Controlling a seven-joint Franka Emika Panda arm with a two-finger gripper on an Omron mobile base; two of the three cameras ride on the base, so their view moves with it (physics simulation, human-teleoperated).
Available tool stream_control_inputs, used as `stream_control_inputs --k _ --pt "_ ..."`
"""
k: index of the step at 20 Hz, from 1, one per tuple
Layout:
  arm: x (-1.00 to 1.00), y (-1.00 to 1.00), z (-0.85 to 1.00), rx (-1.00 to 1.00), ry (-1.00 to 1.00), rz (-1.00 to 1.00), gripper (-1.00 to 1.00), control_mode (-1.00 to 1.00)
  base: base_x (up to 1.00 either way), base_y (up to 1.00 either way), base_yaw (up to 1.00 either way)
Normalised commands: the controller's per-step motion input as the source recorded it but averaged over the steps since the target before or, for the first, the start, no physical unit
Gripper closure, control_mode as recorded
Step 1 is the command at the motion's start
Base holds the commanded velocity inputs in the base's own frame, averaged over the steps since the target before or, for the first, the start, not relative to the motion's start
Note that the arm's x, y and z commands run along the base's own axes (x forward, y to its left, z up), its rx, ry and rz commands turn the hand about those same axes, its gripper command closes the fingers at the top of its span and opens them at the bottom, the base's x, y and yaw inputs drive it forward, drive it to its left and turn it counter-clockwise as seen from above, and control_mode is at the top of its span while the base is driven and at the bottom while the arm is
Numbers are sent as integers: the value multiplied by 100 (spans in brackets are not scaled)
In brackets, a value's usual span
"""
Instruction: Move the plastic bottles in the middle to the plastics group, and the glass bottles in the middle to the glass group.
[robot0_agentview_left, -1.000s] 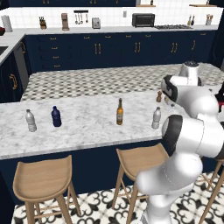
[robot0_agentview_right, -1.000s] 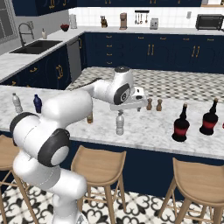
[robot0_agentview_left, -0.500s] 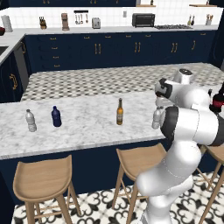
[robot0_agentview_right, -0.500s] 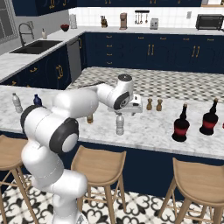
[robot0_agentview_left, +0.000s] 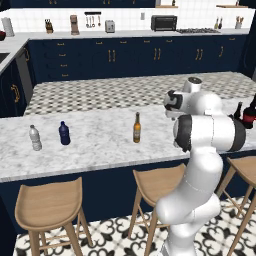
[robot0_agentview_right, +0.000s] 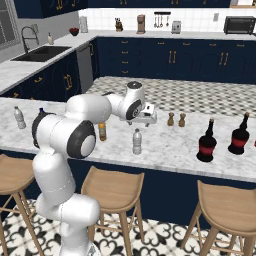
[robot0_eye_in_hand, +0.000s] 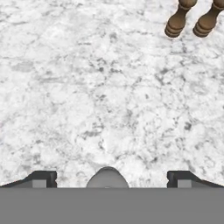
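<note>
The small clear water bottle (robot0_agentview_right: 137, 141) stands near the island counter's front edge. Its pale cap (robot0_eye_in_hand: 107, 177) shows low in the hand view, between my gripper's (robot0_eye_in_hand: 113, 179) wide-apart fingertips (robot0_eye_in_hand: 41, 178). My gripper (robot0_agentview_right: 145, 118) hovers open just above and behind that bottle, holding nothing. The slim amber bottle (robot0_agentview_left: 136, 127) stands to its left, partly behind my arm in the right base view. Two squat black bottles with red bands (robot0_agentview_right: 206, 142) (robot0_agentview_right: 240, 135) stand to the right. Far left are a clear bottle (robot0_agentview_left: 35, 138) and a dark blue bottle (robot0_agentview_left: 64, 133).
Two small brown shakers (robot0_agentview_right: 170, 119) (robot0_agentview_right: 182, 120) stand just right of my gripper, and appear at the top right of the hand view (robot0_eye_in_hand: 177, 22). Wooden stools (robot0_agentview_right: 115, 189) line the marble island's (robot0_agentview_left: 95, 145) front. A sink (robot0_agentview_right: 37, 52) lies at the back left.
My arm has swung round and the hand has drifted a little left and lower, over the small water bottle. The jaws stay open. No bottle has moved.
</note>
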Motion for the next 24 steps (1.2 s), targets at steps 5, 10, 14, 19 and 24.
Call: stream_control_inputs --k 5,10,14,19,24 --pt "-27 -1 8 0 -1 -4 -100 -100 0 0 0" --pt "-31 6 7 0 0 -6 -100 -100 0 0 0" --pt "-33 6 -5 0 -10 -2 -100 -100 0 0 0" --pt "-38 1 -1 0 -24 -4 -100 -100 0 0 0" --pt "-10 7 -2 -2 -12 -1 -100 -100 0 0 0"
